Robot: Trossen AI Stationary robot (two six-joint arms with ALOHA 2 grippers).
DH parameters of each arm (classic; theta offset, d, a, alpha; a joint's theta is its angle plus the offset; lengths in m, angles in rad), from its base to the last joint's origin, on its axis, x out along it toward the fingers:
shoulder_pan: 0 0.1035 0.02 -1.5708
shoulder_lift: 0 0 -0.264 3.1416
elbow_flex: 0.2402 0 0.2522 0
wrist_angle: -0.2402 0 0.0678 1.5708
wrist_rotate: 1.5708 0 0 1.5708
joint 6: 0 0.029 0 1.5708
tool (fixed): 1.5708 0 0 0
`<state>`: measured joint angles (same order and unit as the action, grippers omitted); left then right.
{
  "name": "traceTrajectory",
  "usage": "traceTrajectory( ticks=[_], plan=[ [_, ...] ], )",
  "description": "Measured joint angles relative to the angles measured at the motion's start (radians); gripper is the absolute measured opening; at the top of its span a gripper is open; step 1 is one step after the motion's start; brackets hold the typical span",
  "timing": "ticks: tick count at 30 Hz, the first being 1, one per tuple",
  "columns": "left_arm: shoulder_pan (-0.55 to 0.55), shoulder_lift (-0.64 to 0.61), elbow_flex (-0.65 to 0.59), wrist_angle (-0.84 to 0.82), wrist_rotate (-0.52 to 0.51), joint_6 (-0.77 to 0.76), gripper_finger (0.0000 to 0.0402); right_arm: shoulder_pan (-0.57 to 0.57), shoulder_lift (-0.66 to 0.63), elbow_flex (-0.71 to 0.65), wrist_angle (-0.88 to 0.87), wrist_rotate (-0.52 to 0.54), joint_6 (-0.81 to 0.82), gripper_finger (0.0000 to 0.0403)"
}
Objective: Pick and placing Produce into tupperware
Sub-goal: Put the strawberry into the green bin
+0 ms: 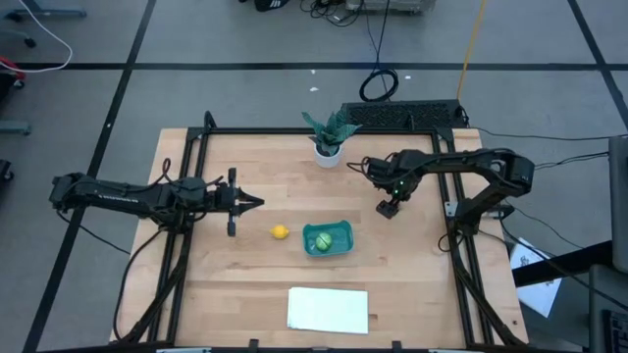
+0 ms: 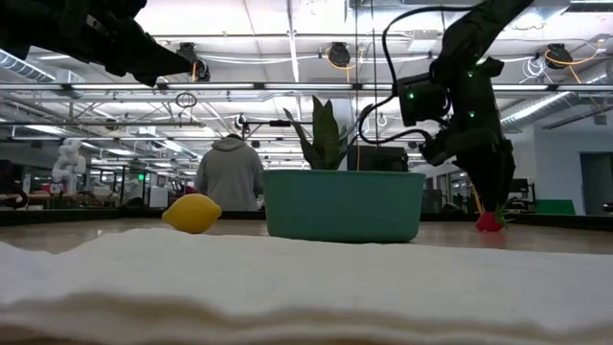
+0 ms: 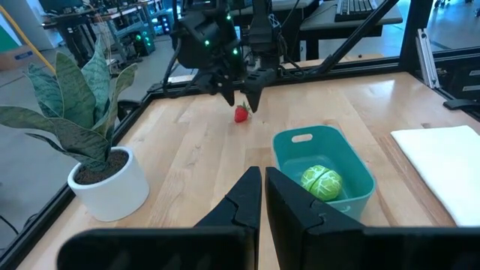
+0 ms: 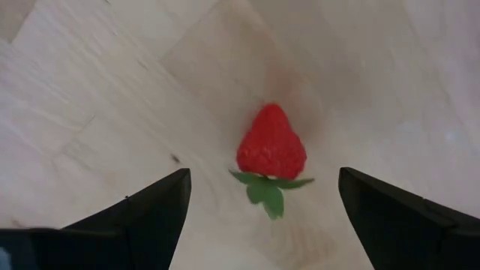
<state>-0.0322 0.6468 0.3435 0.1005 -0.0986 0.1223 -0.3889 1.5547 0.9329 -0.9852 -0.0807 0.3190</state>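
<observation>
Right gripper jaws spread over red strawberry on wood table | left gripper clenched | green piece in tub; lemon beside | room: apparently a person behind.

Leafy plant in white pot upright at far edge of wooden surface, approx. mid-width. Flat white sheet lying at near edge, approx. centre. Black keyboard just beyond far edge. Person standing in room bkgd, back to camera.
</observation>
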Motion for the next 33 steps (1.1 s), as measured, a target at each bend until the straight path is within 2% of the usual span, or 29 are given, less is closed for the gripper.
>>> traceTrajectory(
  ticks=[8,16,33],
  plan=[
    [0.0,0.0,0.0,0.0,0.0,0.0,0.0026,-0.003,0.0,-0.052,0.112,0.0,0.025,0.0332],
    [0.0,0.0,0.0,0.001,0.0,0.003,0.0026,-0.003,0.0,-0.066,0.107,0.006,0.025,0.0328],
    [0.0,0.0,0.0,0.0,0.0,0.003,0.0026,-0.003,0.0,-0.066,0.154,0.009,-0.002,0.0248]
  ],
)
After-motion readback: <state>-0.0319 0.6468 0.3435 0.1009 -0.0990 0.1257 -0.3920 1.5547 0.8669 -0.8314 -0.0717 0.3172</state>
